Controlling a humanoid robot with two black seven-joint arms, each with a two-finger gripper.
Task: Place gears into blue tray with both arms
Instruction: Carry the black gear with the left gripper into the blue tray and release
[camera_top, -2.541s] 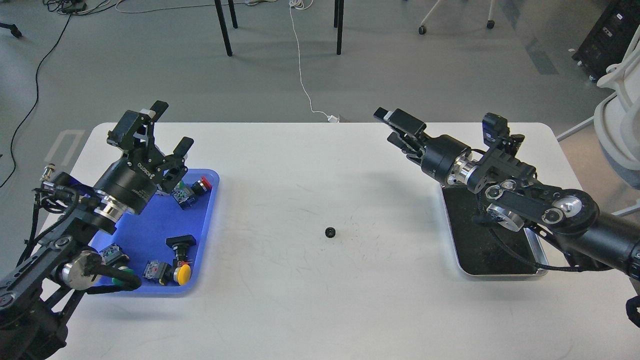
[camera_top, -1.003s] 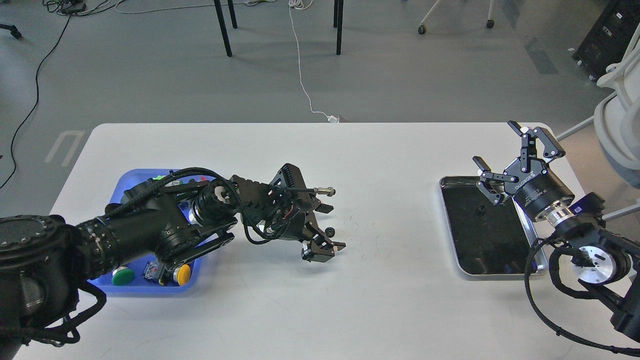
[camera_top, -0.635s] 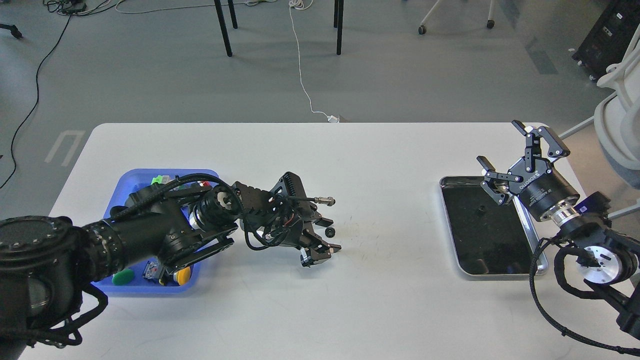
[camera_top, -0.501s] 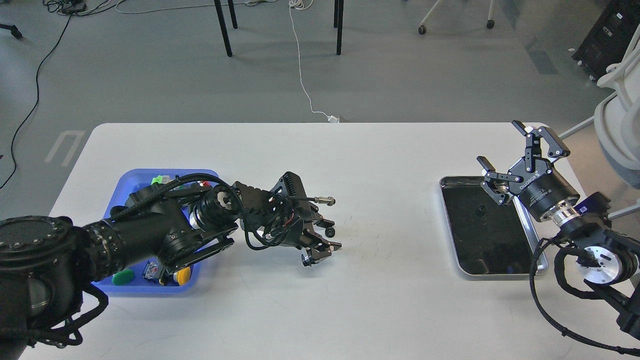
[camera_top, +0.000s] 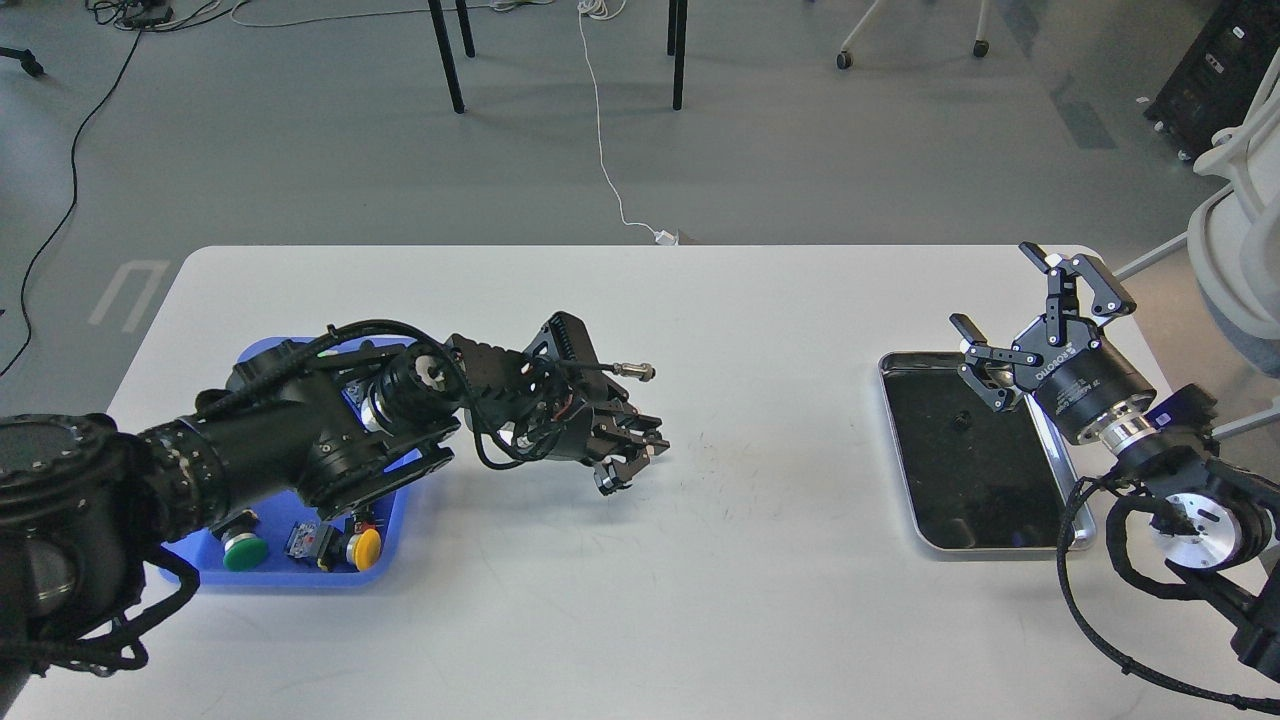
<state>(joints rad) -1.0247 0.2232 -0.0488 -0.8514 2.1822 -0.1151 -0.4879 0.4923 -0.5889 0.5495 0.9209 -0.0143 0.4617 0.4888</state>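
Shallow bright-blue plastic tray (camera_top: 392, 520) sits near the white bench's (camera_top: 700, 600) left edge. Left pincer (camera_top: 632, 460), mid-bench, is narrowed; it grips a gear. Right pincer (camera_top: 1010, 305) gapes wide over the silver-rimmed black tray (camera_top: 985, 500), a tiny black gear (camera_top: 961, 421) inside.

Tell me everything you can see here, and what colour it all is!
table: one, white, filling the middle.
blue tray: one, blue, table's left, partly under the left arm.
push-button switches: at least three, green and yellow caps, the tray's near end.
black tray: one, black with a silver rim, table's right.
small dark object: one, in the black tray, too small to identify.
left gripper: black, low over the table's middle.
right gripper: black, open, above the black tray's far end.
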